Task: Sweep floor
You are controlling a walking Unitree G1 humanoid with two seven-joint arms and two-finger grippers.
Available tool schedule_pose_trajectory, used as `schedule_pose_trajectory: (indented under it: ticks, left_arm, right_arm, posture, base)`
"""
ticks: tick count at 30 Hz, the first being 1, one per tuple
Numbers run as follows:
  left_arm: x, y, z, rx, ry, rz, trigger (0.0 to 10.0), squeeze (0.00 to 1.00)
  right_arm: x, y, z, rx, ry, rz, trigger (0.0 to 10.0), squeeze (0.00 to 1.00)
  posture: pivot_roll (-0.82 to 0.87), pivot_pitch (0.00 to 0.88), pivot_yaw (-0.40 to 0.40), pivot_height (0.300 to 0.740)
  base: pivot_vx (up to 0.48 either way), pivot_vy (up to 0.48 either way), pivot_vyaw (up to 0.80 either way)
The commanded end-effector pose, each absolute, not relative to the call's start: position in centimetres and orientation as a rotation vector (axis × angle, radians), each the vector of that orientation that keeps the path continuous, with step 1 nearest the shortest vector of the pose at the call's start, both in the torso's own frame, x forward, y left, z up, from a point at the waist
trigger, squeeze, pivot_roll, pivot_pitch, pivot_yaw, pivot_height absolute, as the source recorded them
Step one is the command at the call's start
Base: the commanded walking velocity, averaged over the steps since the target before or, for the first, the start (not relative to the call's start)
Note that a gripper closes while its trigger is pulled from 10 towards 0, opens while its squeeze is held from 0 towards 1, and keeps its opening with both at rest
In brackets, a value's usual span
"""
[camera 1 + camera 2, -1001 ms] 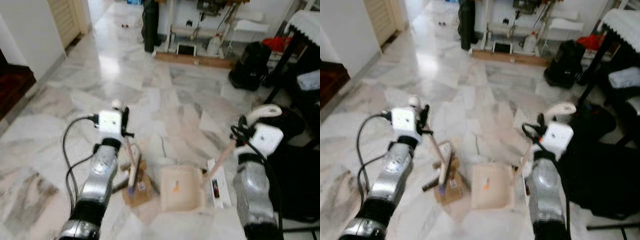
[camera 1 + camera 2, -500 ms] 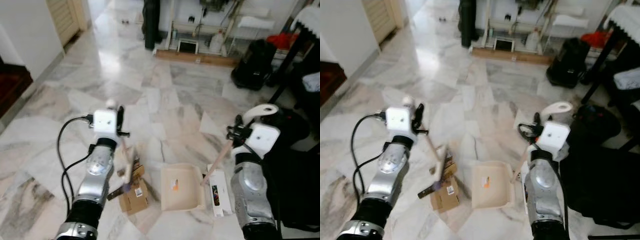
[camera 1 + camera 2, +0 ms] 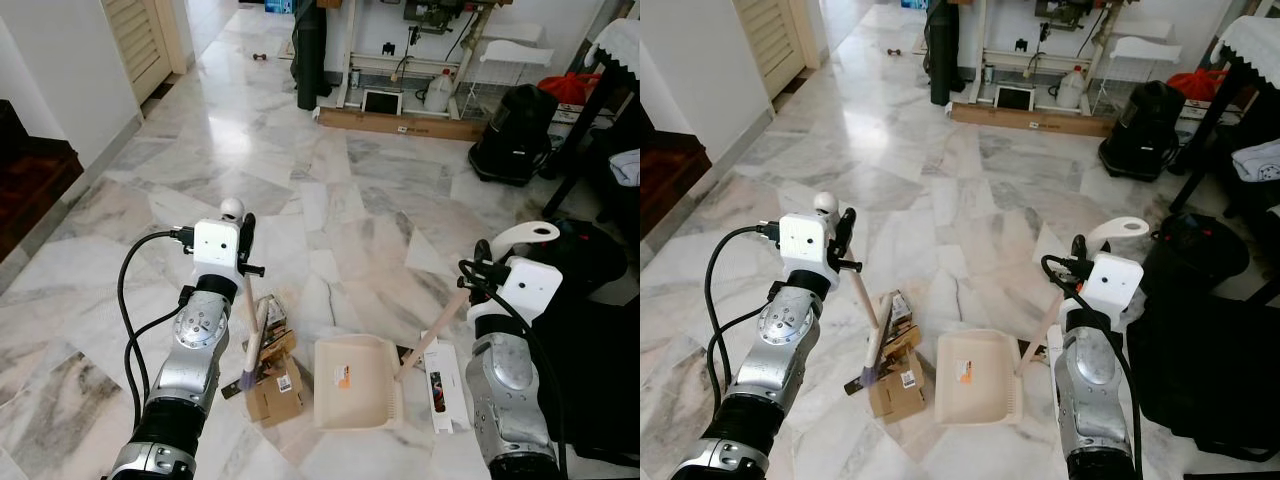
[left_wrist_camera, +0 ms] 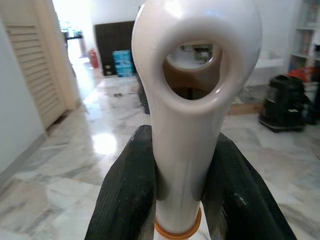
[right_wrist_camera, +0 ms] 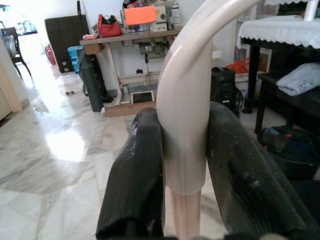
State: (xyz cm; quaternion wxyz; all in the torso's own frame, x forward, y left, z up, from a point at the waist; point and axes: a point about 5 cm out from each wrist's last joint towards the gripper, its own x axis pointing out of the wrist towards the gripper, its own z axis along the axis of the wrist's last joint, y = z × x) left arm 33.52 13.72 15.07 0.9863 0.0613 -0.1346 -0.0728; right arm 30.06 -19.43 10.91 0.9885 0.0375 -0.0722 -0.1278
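Our left hand [image 4: 177, 200] pinches the broom [image 3: 251, 335] handle, its bristles on the cardboard scraps [image 3: 272, 375] at seven o'clock on the marble floor [image 3: 330, 210]. Our right hand [image 5: 184, 185] clamps the dustpan [image 3: 355, 382] handle; the pan lies just beside the scraps, at their three o'clock.

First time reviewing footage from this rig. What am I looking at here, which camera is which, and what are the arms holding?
A humanoid robot with two silver arms is sweeping a marble floor. The two wide pictures come from its head, looking down; the two close-ups come from cameras on its wrists. The left gripper is shut on the handle of a broom, whose head sits by flattened cardboard scraps. The right gripper is shut on the long handle of a cream dustpan resting on the floor beside the scraps. A white packet lies right of the pan.
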Motion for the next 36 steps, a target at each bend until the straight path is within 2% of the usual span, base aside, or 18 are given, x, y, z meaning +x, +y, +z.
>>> schedule_pose_trajectory:
  ticks: [1, 11, 22, 36]
  left_arm:
    - [33.6, 13.4, 15.8, 0.134, -0.298, -0.167, 10.0, 0.0]
    - [34.7, 12.0, 16.4, 0.122, -0.281, -0.252, 10.0, 0.0]
    - [35.4, 12.1, 16.1, 0.137, -0.229, -0.318, 10.0, 0.0]
    - [35.0, 12.3, 15.0, 0.143, -0.195, -0.324, 10.0, 0.0]
  right_arm:
    - [30.1, -19.7, 11.4, 0.067, -0.181, -0.262, 10.0, 0.0]
    - [29.9, -20.2, 10.0, 0.019, -0.134, -0.282, 10.0, 0.0]
    - [29.3, -19.9, 7.3, 0.005, -0.055, -0.29, 10.0, 0.0]
    - [28.4, -20.1, 5.3, -0.033, -0.007, -0.312, 10.0, 0.0]
  posture:
    - [0.07, 0.074, -0.024, 0.74]
    - [0.08, 0.108, -0.015, 0.74]
    - [0.08, 0.137, -0.005, 0.74]
    - [0.07, 0.113, 0.0, 0.74]
  base:
    - [0.0, 0.0, 0.0]
    - [0.0, 0.0, 0.0]
    - [0.0, 0.0, 0.0]
    - [0.0, 0.0, 0.0]
